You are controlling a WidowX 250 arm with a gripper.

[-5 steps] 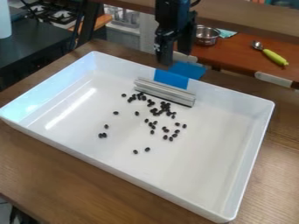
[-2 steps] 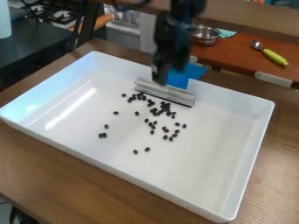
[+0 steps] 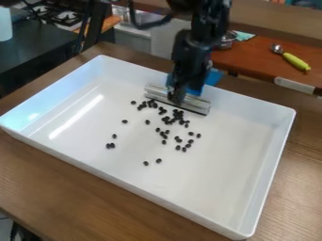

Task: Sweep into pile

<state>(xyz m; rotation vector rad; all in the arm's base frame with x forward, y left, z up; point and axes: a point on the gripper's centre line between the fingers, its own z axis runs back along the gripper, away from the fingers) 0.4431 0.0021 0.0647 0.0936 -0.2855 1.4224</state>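
Currently the black two-finger gripper (image 3: 177,99) hangs at the middle of the silvery sweeping bar (image 3: 198,105), overlapping it from the camera side. Pincer state: I cannot tell whether it is apart, together or clamped; contact with the bar also uncertain.

Bar position: inside the white tray (image 3: 229,146), just beside the far wall. Long axis runs from upper left to lower right in view, roughly parallel to that wall, with one end out to either side of the gripper. Blue sheet (image 3: 213,76) behind, at the wall's top edge.

Dark beans (image 3: 158,160) lie on the near side of the bar: a loose cluster close along it, a few strays well apart toward the near side and left of the tray. One arm only, so no choice of side.

Judgement: the step in hand looks like taking hold of the bar. A grasp across its long axis, near mid-length, should resist twisting; off-centre, it might pivot and miss outlying beans.
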